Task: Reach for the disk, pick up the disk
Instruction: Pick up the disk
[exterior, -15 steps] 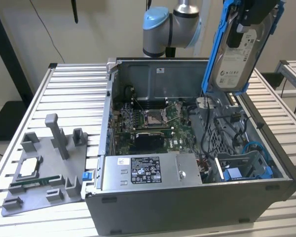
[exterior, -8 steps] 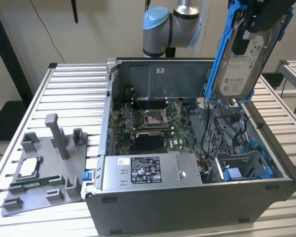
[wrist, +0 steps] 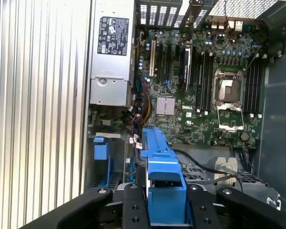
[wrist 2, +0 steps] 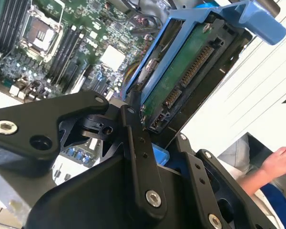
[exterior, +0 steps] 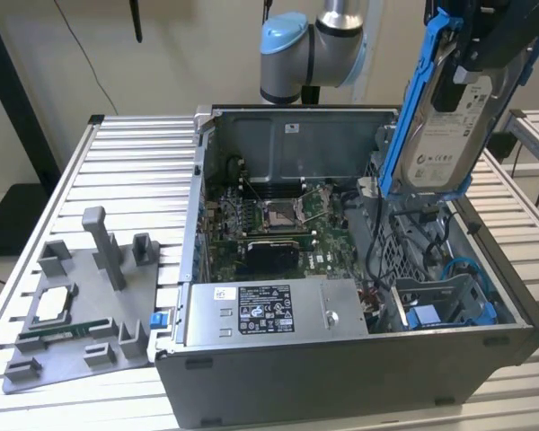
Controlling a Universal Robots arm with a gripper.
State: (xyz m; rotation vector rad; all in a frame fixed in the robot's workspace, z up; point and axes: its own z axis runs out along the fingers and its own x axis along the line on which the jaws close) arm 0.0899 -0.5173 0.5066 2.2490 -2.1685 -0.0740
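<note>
In both wrist views the black gripper [wrist: 164,210] fills the foreground, its jaws clamped on the disk [exterior: 454,126] by its blue frame. In the exterior view the disk hangs upright, lifted clear above the open computer case [exterior: 341,377], over the case's end toward the exterior view's right. The case stands on the slatted desk [exterior: 126,171]. A person's hand [wrist 2: 279,162] shows in the second wrist view.
</note>
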